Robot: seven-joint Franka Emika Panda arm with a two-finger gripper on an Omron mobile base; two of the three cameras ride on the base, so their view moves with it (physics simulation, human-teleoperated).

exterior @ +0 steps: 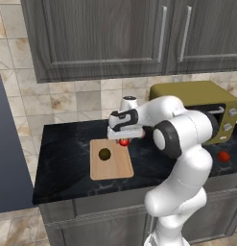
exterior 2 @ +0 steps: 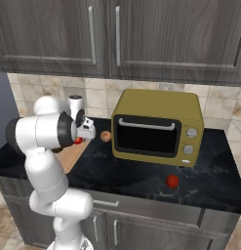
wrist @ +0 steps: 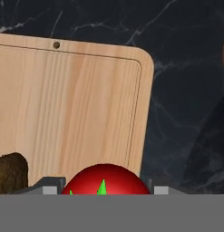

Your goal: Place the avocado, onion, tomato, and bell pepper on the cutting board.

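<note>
Room: a rendered kitchen with dark wood cabinets [exterior: 105, 33] over a tiled backsplash, and a black marbled desk [exterior: 62, 163] below.
Oven: an olive-yellow toaster oven [exterior 2: 158, 127] stands at the back of the desk, toward its right end.
Cutting board: the light-wood cutting board [exterior: 110, 158] lies on the left part of the desk, well to the left of the oven.
Gripper: the gripper [exterior: 124, 140] hangs over the board's far right corner, jaws pinching the tomato [wrist: 104, 180], whose green stem mark faces the hand camera.
Avocado: the dark avocado [exterior: 104, 154] already sits on the board, near its middle.
Onion: the tan onion [exterior 2: 106, 136] rests on the desk just beside the oven's left side, off the board.
Bell pepper: the plain red bell pepper [exterior 2: 172, 181] lies near the desk's front edge, in front of the oven's right end, well apart from the board.
Step in hand: carrying the tomato to the board, by my reading.
Doing it well: shift inward from the board's right edge, clear of the avocado, lower until the tomato touches wood, then release gently so it does not roll off.
Hard to make out: the fingertips are mostly cut off at the bottom of the hand view, and the tomato's height above the board cannot be judged.
</note>
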